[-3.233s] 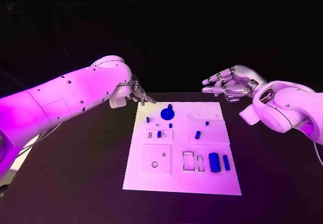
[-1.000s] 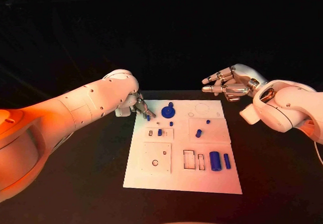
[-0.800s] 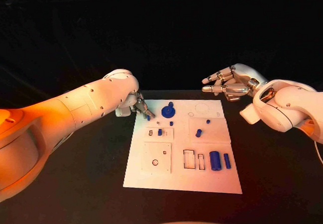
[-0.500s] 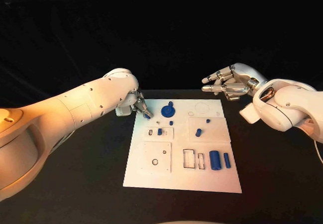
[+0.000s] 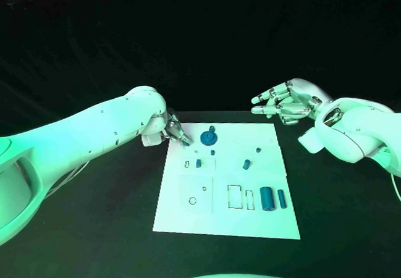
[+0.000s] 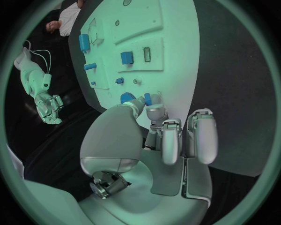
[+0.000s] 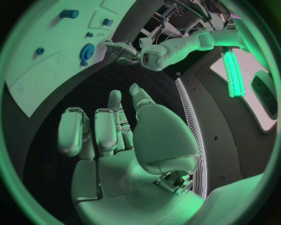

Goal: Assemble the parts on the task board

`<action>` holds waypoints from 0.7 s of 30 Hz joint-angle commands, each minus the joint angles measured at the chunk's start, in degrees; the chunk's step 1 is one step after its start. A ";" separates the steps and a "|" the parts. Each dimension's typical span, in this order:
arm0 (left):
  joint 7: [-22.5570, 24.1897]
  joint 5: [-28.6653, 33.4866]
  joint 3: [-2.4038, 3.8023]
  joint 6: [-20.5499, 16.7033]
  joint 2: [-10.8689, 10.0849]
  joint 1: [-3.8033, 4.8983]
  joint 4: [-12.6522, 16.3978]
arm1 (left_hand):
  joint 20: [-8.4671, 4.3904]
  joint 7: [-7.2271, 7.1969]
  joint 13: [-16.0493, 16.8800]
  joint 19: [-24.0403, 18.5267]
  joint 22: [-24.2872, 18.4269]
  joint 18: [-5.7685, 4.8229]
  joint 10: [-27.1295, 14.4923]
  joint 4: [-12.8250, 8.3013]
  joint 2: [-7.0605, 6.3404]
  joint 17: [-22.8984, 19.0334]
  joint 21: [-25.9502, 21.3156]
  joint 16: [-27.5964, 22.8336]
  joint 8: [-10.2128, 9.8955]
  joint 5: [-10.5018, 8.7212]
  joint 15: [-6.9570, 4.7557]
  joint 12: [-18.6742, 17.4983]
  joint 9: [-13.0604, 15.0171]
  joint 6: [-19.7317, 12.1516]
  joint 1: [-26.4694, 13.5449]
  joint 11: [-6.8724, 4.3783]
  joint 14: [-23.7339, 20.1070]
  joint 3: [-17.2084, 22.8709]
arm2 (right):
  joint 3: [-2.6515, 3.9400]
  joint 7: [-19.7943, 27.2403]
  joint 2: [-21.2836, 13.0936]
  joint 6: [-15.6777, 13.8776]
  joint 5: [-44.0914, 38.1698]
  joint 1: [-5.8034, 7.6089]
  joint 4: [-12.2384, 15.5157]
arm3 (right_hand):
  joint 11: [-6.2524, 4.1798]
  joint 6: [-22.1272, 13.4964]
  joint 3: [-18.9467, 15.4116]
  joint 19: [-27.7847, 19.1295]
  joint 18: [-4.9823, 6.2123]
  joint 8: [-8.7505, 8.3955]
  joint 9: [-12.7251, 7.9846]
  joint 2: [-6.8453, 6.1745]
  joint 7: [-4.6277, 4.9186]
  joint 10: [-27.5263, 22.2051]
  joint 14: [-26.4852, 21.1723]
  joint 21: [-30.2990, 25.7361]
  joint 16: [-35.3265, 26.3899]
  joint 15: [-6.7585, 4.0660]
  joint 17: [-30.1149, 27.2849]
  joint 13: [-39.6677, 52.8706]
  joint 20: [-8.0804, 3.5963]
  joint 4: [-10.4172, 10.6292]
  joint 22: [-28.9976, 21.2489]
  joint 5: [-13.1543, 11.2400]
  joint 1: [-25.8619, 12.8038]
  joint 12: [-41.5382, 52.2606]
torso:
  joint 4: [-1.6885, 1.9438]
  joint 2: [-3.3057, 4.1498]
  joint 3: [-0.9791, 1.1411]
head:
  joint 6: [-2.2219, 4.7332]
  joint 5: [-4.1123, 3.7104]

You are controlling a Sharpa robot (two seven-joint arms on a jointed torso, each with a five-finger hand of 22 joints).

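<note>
1. Nearest on the black surface (image 5: pixel 98 242) lies the white task board (image 5: pixel 224 227), a long plate whose long axis runs away from the robot.
2. In the board's near part, toward its right side, a large blue cylinder (image 5: pixel 267 199) lies flat with its long axis along the board; just beside it on the right lies a thin blue bar (image 5: pixel 280 198), parallel to it. Left of them are two upright rectangular slots, and further left a panel with a small round hole.
3. Around the middle, a short blue peg (image 5: pixel 245 164) lies slightly tilted on the right half, with a smaller blue piece (image 5: pixel 257 151) just beyond it. On the left half a small blue block (image 5: pixel 198 163) sits in a recess.
4. Toward the far end, a round blue disc (image 5: pixel 208 138) lies flat on the board, a small blue nub touching its far edge.
5. The left hand (image 5: pixel 175 131) hangs over the board's far left corner. In the left wrist view its fingers (image 6: pixel 155 110) point down at the board, and thumb and one finger pinch a small blue part (image 6: pixel 147 98) at their tips; the other fingers are curled alongside.
6. The right hand (image 5: pixel 287 103) hovers beyond the board's far right corner, well apart from it, holding nothing, its fingers (image 7: pixel 93 129) spread and gently bent.
</note>
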 commanded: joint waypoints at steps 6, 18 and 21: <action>1.37 2.20 -0.09 -3.46 -4.84 -0.25 8.22 | 0.46 -0.12 0.58 1.98 6.26 0.04 0.76 -7.83 -0.76 15.08 0.12 0.14 0.48 0.34 0.21 0.72 0.26 0.43 -1.14 -0.04 5.93 9.02 | -0.09 -0.05 -0.20 1.12 -0.57 -0.04 0.02 | -0.05 -0.39 -0.40 -0.33 0.99 0.13 0.00 0.22 0.00 -0.55 1.12 -0.35 -0.18 0.39 -0.01 -0.07 -0.17 -0.11 -0.07 0.16 0.05 0.28 | 0.13 -0.08 -0.01 | -0.02 0.21; 3.76 -4.89 -0.76 -7.21 -10.00 -2.95 16.80 | 0.38 -0.34 2.05 2.46 7.29 -0.21 2.11 -9.12 -2.47 15.08 0.92 0.14 0.66 0.33 0.14 2.27 0.12 1.12 -1.79 -0.22 5.93 10.44 | -0.24 -0.11 -0.52 1.16 -0.53 -0.06 0.09 | -0.05 -0.39 -0.40 -0.33 0.99 0.13 0.00 0.22 0.00 -0.55 1.12 -0.35 -0.18 0.39 -0.01 -0.07 -0.17 -0.11 -0.07 0.16 0.05 0.28 | 0.29 -0.17 -0.11 | -0.36 0.40; 3.85 -6.07 -0.85 -7.26 -10.52 -3.37 17.78 | 0.36 -0.36 2.11 2.51 7.39 -0.23 2.20 -9.20 -2.58 15.08 1.00 0.14 0.66 0.33 0.13 2.34 0.08 1.20 -1.84 -0.24 5.93 10.56 | -0.27 -0.12 -0.55 1.19 -0.52 -0.08 0.09 | -0.05 -0.39 -0.40 -0.33 0.99 0.13 0.00 0.22 0.00 -0.55 1.12 -0.35 -0.18 0.39 -0.01 -0.07 -0.17 -0.11 -0.07 0.16 0.05 0.28 | 0.22 -0.14 -0.10 | -0.47 0.53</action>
